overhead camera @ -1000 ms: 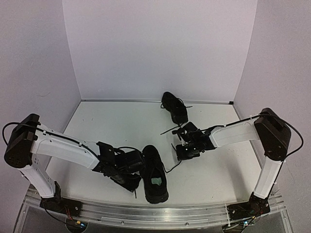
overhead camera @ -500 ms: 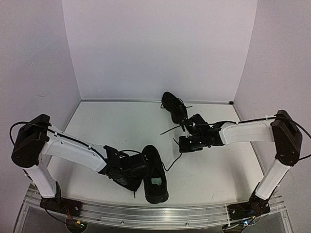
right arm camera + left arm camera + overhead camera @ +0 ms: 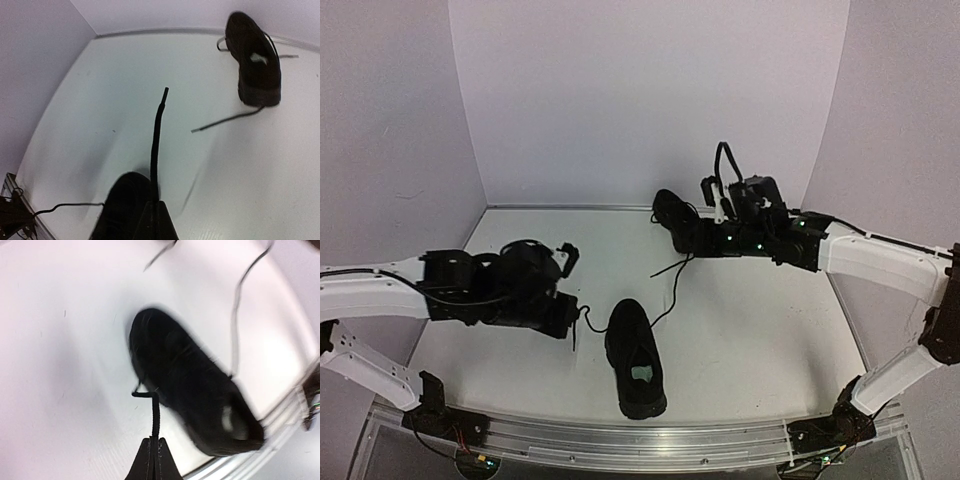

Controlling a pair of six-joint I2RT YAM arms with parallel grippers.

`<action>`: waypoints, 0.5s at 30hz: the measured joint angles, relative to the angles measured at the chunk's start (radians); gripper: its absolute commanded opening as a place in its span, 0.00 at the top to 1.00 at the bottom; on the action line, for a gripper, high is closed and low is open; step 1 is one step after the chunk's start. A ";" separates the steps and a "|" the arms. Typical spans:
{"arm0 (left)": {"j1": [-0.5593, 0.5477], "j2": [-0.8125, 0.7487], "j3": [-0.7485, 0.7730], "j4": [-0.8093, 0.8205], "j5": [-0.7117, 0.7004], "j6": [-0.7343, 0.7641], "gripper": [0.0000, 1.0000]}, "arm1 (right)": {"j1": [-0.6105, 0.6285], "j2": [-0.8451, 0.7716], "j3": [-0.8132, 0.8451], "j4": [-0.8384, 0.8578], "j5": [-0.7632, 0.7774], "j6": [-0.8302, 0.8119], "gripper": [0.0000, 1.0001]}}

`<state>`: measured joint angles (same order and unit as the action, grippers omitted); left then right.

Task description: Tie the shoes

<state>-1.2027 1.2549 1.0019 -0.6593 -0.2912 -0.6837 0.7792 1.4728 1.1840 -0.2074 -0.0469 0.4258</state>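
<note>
Middle strung with laces; bare table on either side.
Near shoe at front centre, far shoe against back wall. Left lace slack from near shoe to clamped left gripper, barring the gap between them. Right lace lifted to clamped right gripper, crossing the lane between shoes. Loose lace flat beside far shoe. Table bare right of near shoe and at back-left.

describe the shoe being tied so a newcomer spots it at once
On the white table, look near the middle of the front edge: the near shoe lies there. Unlike the far shoe by the back wall, its laces are pinched in the left gripper and right gripper.
</note>
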 measured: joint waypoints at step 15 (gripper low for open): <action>-0.015 -0.246 -0.015 0.033 0.203 0.128 1.00 | 0.101 0.343 0.441 0.118 -0.250 0.002 1.00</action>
<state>-1.2173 1.0089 0.9867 -0.6260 -0.0886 -0.5557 0.8800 1.8158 1.6253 -0.0893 -0.2974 0.4273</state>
